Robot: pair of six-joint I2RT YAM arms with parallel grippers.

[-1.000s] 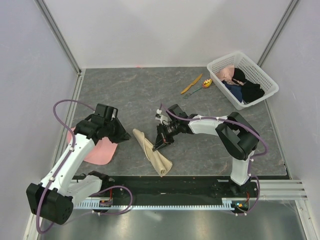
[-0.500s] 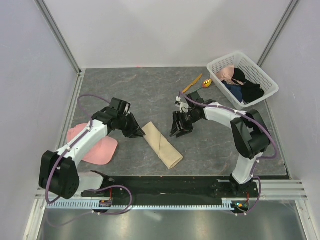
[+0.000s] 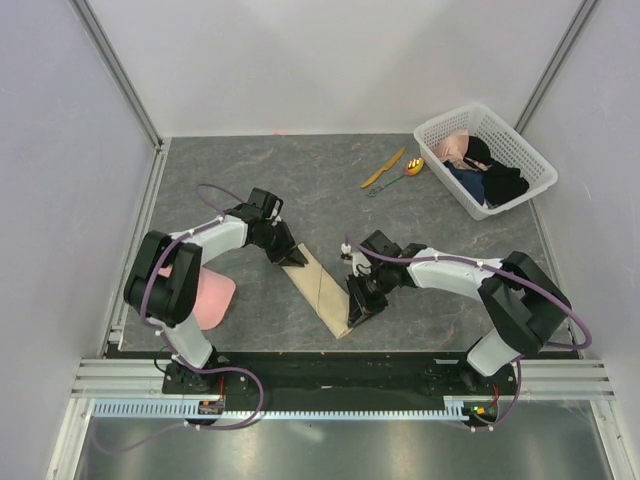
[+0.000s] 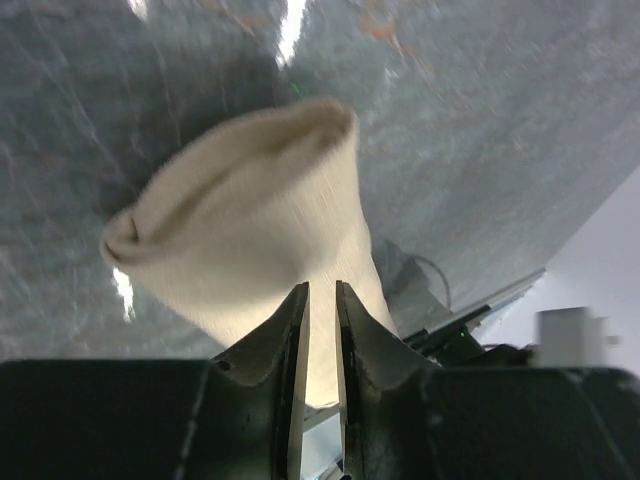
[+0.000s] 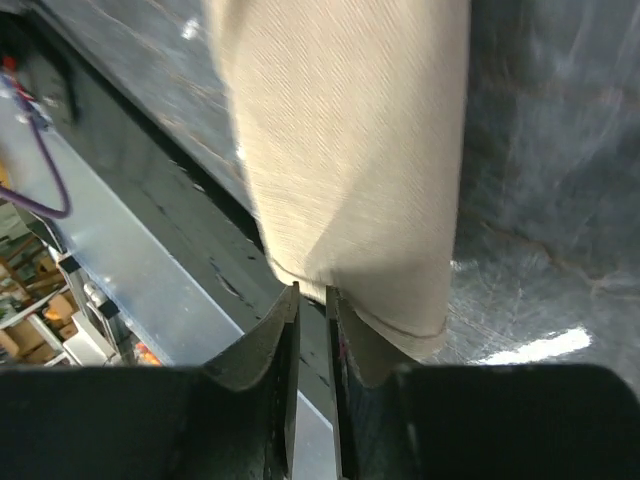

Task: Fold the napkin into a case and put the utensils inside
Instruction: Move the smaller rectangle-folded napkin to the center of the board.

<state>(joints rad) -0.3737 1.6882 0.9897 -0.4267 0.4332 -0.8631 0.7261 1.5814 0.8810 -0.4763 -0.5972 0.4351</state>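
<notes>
Napkin [image 3: 320,288] is folded into a strip, left gripper [image 3: 293,258] and right gripper [image 3: 358,305] at its 11 and 5 o'clock ends; knife [image 3: 383,168] and spoon [image 3: 408,169] wait outside at 1 o'clock.

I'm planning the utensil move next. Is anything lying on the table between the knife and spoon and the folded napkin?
Nothing visible does. The knife and spoon lie by the basket, and bare table runs from them to the napkin. Only the right arm's wrist hangs close beside that line.
</notes>
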